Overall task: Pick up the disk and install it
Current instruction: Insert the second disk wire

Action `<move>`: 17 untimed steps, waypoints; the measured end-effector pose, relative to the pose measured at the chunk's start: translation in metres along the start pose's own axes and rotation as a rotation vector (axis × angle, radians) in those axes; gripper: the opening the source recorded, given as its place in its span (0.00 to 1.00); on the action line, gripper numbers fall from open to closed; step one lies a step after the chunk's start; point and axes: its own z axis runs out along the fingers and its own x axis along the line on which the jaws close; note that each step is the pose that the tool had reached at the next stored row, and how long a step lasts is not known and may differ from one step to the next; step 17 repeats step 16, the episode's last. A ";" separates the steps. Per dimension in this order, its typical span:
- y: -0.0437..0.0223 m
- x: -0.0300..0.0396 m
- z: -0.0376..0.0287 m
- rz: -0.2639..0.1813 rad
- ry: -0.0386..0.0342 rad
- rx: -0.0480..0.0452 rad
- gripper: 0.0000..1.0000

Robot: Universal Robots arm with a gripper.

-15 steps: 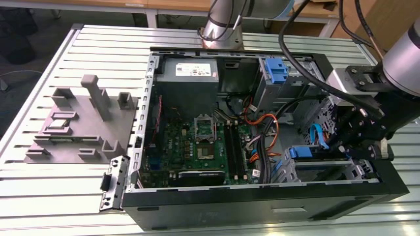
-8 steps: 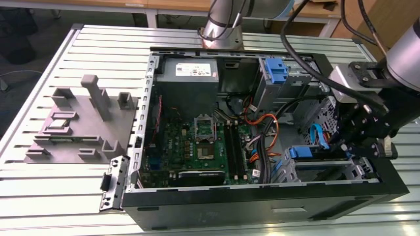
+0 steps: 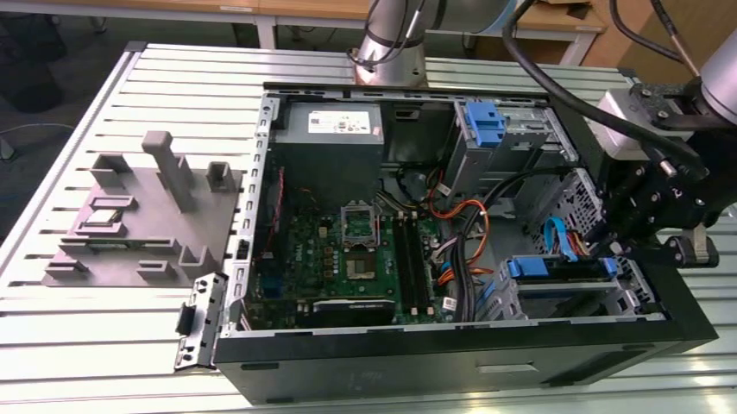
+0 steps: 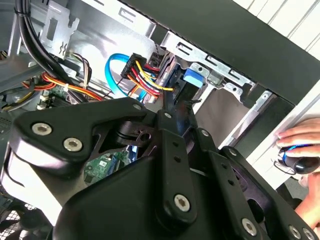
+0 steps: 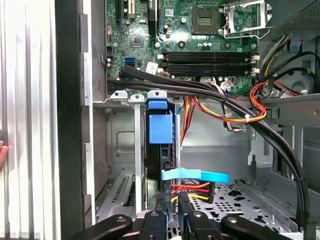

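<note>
The disk (image 3: pixel 558 267) sits in the lower drive cage of the open computer case (image 3: pixel 461 362), at the exterior view's right, framed by its blue carrier bracket. In the first wrist view the disk (image 5: pixel 160 150) stands edge-on in the bay, blue bracket end farthest away. A blue flat cable (image 5: pixel 197 175) and red-yellow power wires (image 5: pixel 192 189) cross its near end. My gripper (image 3: pixel 616 246) hangs over the case's right wall. Its tips (image 5: pixel 171 200) are drawn close together at the disk's near end, with nothing seen between them. Contact with the disk is unclear. In the second wrist view the gripper (image 4: pixel 169 107) points at the blue bracket (image 4: pixel 194 77).
A second blue bracket (image 3: pixel 486 121) fills the upper bay beside the grey power supply (image 3: pixel 331 125). The motherboard (image 3: pixel 345 259) lies mid-case, with black cable bundles (image 5: pixel 200 92) running across. A grey fixture (image 3: pixel 138 216) stands on the slatted table. A person's hand (image 4: pixel 300 145) rests outside the case.
</note>
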 end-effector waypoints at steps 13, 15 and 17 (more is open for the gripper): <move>0.0042 -0.0001 -0.0034 0.000 0.0000 0.0003 0.24; 0.0042 -0.0001 -0.0041 0.000 0.0001 0.0003 0.24; 0.0042 -0.0001 -0.0042 0.000 0.0001 0.0003 0.24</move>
